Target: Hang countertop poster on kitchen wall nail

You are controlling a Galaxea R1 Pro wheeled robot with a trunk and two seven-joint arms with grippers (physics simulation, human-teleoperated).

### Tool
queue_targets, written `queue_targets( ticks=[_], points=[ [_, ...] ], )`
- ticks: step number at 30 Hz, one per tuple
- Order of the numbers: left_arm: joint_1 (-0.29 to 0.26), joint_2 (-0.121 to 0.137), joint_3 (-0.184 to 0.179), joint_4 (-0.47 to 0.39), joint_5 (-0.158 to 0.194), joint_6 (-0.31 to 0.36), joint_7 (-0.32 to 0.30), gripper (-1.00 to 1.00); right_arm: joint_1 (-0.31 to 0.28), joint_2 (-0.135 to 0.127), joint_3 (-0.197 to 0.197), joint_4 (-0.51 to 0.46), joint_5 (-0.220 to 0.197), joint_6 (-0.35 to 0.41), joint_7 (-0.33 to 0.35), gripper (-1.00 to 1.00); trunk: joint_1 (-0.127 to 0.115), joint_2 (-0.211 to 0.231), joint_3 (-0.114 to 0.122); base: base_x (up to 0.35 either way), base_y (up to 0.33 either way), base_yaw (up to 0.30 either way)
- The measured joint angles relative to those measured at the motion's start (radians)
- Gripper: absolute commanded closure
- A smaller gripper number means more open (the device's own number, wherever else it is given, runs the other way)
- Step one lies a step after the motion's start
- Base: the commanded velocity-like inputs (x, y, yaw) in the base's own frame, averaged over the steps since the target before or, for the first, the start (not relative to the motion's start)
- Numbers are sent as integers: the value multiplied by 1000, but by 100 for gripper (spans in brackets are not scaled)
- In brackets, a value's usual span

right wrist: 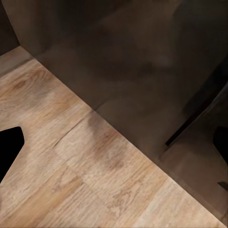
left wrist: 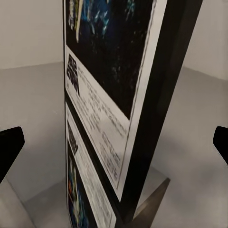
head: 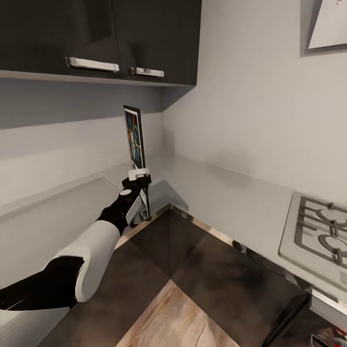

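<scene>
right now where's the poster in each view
Head view: the poster stands upright at centre-left, above the left pincer, in the countertop corner.
Left wrist view: the poster runs edge-on between the fingertips.
Right wrist view: not in it.
Shared landmark: the grey countertop.

The grey metal countertop (head: 226,193) runs in an L through the middle of the head view, turning at the inner corner just right of centre. At the right edge, a gas hob (head: 318,231) sits set into it, grates showing. Near the corner, left of centre, the poster (head: 135,137) stands upright over the worktop; whether its foot touches the metal, can't tell. Bottom centre, wooden floor (head: 178,318) below dark cabinet fronts (head: 226,274).
</scene>
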Motion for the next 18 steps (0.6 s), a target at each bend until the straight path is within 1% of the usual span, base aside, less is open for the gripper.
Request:
queue_targets(
  ticks=[10,15,18],
  points=[
    [0,0,0,0,0,0,0,-100,0,0,0,0,0,0,0,-100,0,0,0,13,-3,0],
    [0,0,0,0,0,0,1,-100,0,0,0,0,0,0,0,-100,0,0,0,198,0,0],
    [0,0,0,0,0,0,4,-100,0,0,0,0,0,0,0,-100,0,0,0,99,0,0]
  ],
)
